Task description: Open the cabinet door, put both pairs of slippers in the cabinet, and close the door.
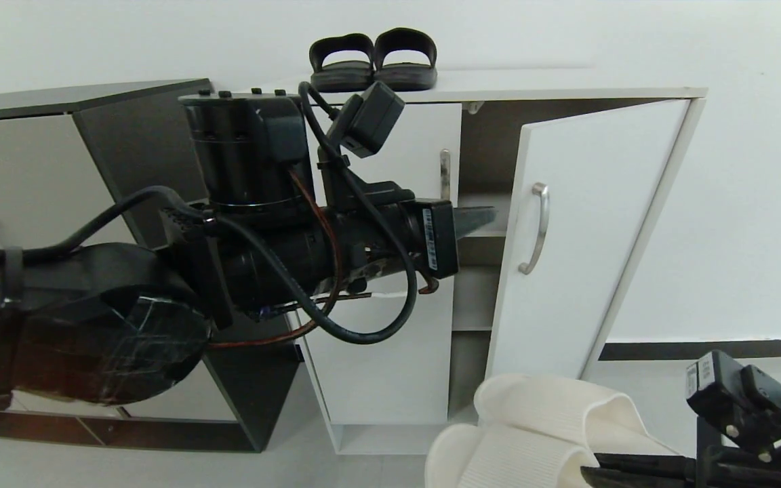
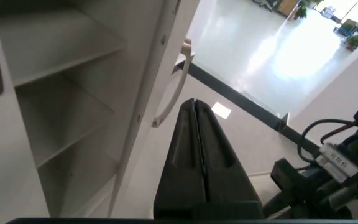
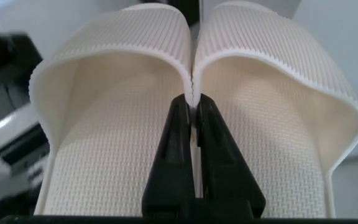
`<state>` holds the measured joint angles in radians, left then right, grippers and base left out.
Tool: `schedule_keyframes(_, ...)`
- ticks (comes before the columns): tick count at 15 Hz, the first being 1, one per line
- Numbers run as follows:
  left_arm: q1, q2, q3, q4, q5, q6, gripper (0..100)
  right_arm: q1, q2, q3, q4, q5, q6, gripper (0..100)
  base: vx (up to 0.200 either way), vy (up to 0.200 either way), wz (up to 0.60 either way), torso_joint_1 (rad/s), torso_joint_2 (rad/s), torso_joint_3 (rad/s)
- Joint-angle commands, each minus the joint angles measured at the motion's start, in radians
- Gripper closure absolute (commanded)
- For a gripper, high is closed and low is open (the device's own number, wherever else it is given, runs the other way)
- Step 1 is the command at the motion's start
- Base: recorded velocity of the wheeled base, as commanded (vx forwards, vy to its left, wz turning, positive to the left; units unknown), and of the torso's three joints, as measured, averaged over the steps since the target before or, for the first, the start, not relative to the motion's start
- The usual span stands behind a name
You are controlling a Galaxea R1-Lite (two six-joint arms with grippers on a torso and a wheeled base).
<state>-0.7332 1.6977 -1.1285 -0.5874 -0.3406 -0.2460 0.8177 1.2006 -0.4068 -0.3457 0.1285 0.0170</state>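
**Head view.** The cabinet [image 1: 567, 91] has its door [image 1: 594, 224] standing part open, handle [image 1: 536, 227] outward. Your left hand [image 1: 478, 217] lies across the gap between that door and the shut leaf.

My judgement of the hazard is that the opening is narrow and partly taken up by that arm. The white slippers [image 1: 539, 427] are carried low in front of the door by the right hand [image 1: 601, 472]. On the way in they could strike the door edge or the left arm.

The black slippers [image 1: 373, 61] sit side by side on the cabinet top and are not yet stowed. A knock to the cabinet might shift them.

**Left wrist view.** The left hand [image 2: 196, 106] is clenched, its fingers pressed flat together with nothing between them. It is near the handle [image 2: 174, 93] but apart from it, with bare shelves [image 2: 61, 43] beyond. If it swings against the door, it could push the door back toward shut just as you need the width.

**Right wrist view.** The right hand [image 3: 192, 106] grasps the white slippers [image 3: 117, 124], pinching their two inner edges together where the pair meets. The fingers are parted only by the thickness of those edges.

The hazard here is the thin hold. Only a narrow strip of each slipper is gripped, so either one may pivot or slide free if it brushes the door or a shelf. I would advise you to clear the left arm from the opening before you carry the pair in.
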Motion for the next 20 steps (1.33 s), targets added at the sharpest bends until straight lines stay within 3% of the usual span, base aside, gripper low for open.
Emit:
schedule_keyframes(1, 0.023, 0.040, -0.017, -0.026, 0.002, 0.001, 100, 0.018, -0.078, -0.067, 0.120, 0.002, 0.000, 100, 0.000, 0.000, 0.00, 0.000, 0.00, 0.000)
schedule_keyframes(5, 0.071, 0.174, -0.149, -0.037, 0.005, -0.004, 100, 0.020, -0.096, -0.076, 0.140, 0.002, 0.000, 100, 0.000, 0.000, 0.00, 0.000, 0.00, 0.000)
schedule_keyframes(8, 0.069, 0.275, -0.281, -0.031, 0.006, -0.004, 100, 0.020, -0.090, -0.075, 0.140, 0.003, -0.002, 100, 0.000, 0.000, 0.00, 0.000, 0.00, 0.000)
schedule_keyframes(13, 0.054, 0.304, -0.364, 0.031, 0.006, -0.004, 100, 0.021, -0.089, -0.069, 0.140, 0.005, -0.022, 100, 0.000, 0.000, 0.00, 0.000, 0.00, 0.000)
schedule_keyframes(16, 0.024, 0.309, -0.367, 0.038, 0.006, -0.001, 100, 0.044, -0.082, -0.061, 0.143, 0.005, -0.029, 100, -0.133, 0.000, 0.00, 0.002, 0.00, 0.002)
schedule_keyframes(18, -0.018, 0.280, -0.316, 0.031, 0.008, 0.011, 100, 0.058, -0.081, -0.056, 0.142, 0.005, -0.029, 100, -0.200, 0.000, 0.00, 0.005, 0.00, 0.002)
schedule_keyframes(20, -0.101, 0.215, -0.244, 0.029, 0.008, 0.034, 100, 0.075, -0.085, -0.046, 0.140, 0.005, -0.031, 100, -0.200, 0.000, 0.00, -0.005, 0.00, 0.005)
